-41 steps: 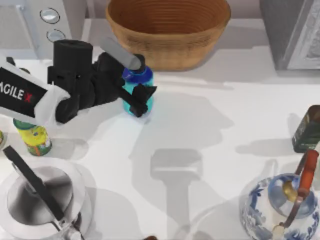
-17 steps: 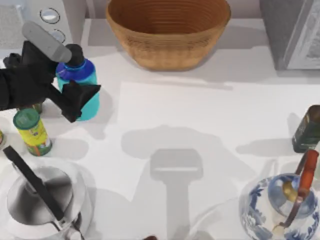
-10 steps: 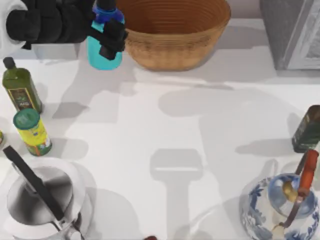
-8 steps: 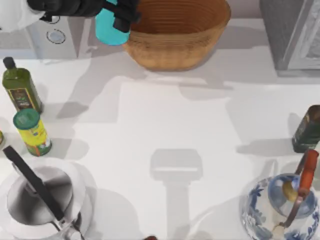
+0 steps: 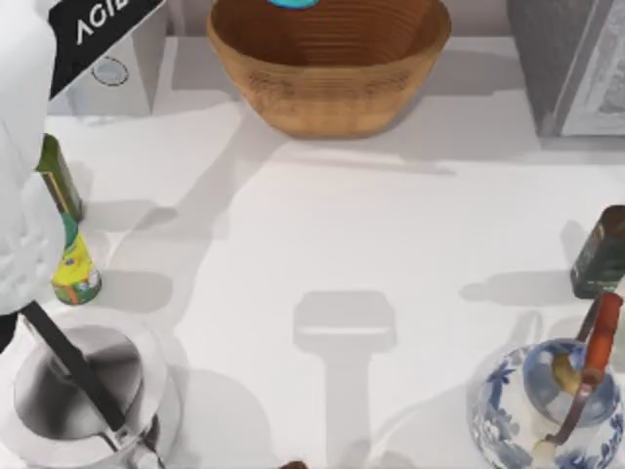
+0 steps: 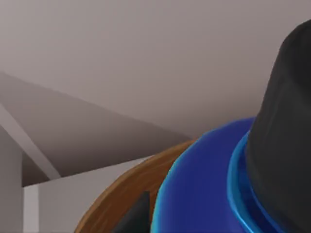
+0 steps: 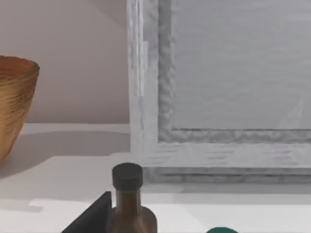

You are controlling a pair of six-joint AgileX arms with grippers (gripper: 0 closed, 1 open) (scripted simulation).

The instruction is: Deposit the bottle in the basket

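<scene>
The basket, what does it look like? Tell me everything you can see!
The basket is big, round and woven from light brown wicker, with ribbed rings running around its inside. It stands upright on the white table, at the back near the middle, its open mouth facing up. Its wall curves in toward the base. A sliver of the cyan bottle shows over its far rim; whether they touch cannot be told.

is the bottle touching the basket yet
Cannot tell. The top view has just a sliver of the bottle over the basket; the left wrist view overlaps them with no clear gap or contact.
</scene>
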